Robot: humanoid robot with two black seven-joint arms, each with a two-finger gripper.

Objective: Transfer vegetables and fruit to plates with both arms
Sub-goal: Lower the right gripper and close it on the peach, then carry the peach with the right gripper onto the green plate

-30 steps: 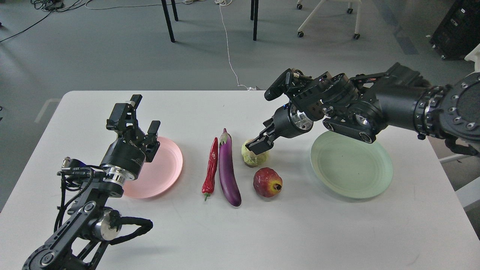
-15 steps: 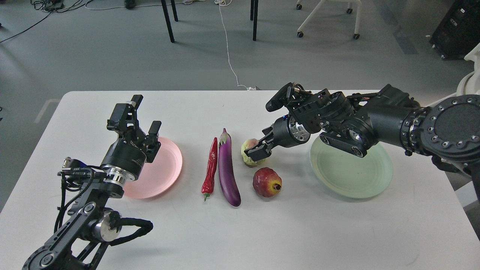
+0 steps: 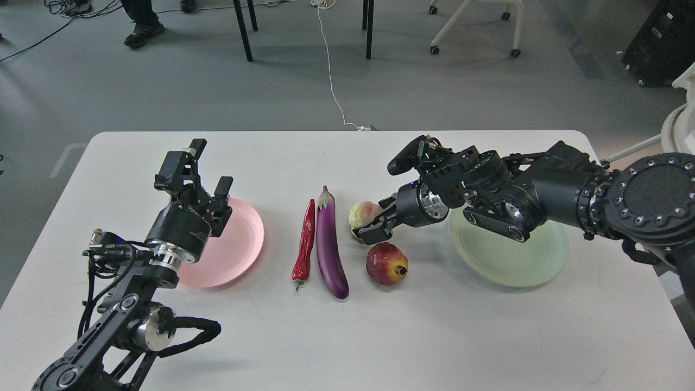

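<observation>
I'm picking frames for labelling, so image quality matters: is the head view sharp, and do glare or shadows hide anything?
Head view: sharp throughout, no motion blur; soft overhead light with faint shadows under the eggplant and pomegranate; small highlights on the eggplant's skin hide nothing; the right hand is dark, and it covers part of the yellow-green fruit.

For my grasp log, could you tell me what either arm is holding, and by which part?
The right gripper has its fingers around the lower right side of the yellow-green fruit; a firm hold cannot be told. The left gripper is empty.
</observation>
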